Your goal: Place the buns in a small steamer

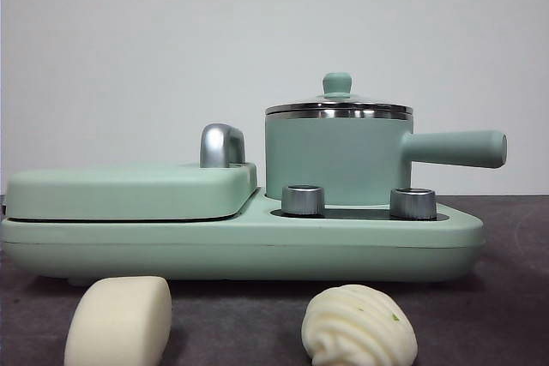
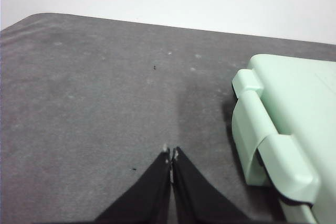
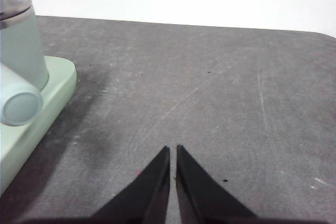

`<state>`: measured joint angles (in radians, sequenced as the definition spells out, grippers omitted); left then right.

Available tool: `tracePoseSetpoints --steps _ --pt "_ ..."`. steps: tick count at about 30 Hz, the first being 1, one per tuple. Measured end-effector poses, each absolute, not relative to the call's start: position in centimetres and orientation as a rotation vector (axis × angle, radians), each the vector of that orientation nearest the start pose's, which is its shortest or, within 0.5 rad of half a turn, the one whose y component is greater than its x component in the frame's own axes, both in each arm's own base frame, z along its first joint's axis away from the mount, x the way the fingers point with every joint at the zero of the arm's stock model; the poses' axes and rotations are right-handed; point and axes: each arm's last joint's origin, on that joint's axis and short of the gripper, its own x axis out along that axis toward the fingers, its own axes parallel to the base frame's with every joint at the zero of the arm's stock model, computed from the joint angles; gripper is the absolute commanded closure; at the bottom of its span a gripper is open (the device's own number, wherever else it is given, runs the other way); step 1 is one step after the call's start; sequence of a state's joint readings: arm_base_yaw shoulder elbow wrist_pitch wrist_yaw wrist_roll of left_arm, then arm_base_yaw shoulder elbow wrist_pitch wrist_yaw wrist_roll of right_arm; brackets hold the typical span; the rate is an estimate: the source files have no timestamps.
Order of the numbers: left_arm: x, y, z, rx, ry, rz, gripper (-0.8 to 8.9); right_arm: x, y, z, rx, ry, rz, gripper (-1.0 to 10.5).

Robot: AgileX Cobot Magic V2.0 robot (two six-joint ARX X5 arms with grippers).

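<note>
Both arms hang back over bare tabletop (image 1: 515,297), and neither shows in the front view. The left gripper (image 2: 171,154) has its jaws pressed together at the tips, nothing between them, hovering over the grey mat just beside the cooker's (image 2: 283,124) hinged end. The right gripper (image 3: 172,148) is nearly closed too, only a thin slit between its jaws, holding nothing, with the steamer (image 3: 18,45) and its handle at the left edge of that wrist picture.

In the front view the steamer (image 1: 339,156) sits right of centre on the cooker (image 1: 240,242), glass lid on, green knob on top, handle pointing right. Two steel dials stand in front of it. The flat griddle lid (image 1: 129,190) fills the cooker's left half, its chrome handle at the right end.

Both buns lie on the table in front of the cooker: the smooth bun (image 1: 118,321) at lower left, the swirled bun (image 1: 358,327) at lower centre-right, well apart.
</note>
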<state>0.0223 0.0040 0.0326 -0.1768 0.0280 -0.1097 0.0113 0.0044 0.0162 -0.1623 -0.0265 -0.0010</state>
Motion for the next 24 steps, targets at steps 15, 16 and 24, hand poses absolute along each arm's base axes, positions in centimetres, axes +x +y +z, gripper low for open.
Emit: tracePoseSetpoints --steps 15,16,24 --pt "9.4 0.1 18.9 -0.567 -0.172 -0.057 8.07 9.5 0.4 18.6 0.366 -0.162 0.163 9.3" --pt "9.4 0.1 19.2 -0.570 -0.207 -0.068 8.07 9.4 0.5 19.0 0.377 -0.199 0.182 9.3" --pt "8.5 0.1 22.6 -0.621 -0.279 -0.098 8.06 7.9 0.5 23.5 0.448 -0.240 0.205 9.3"
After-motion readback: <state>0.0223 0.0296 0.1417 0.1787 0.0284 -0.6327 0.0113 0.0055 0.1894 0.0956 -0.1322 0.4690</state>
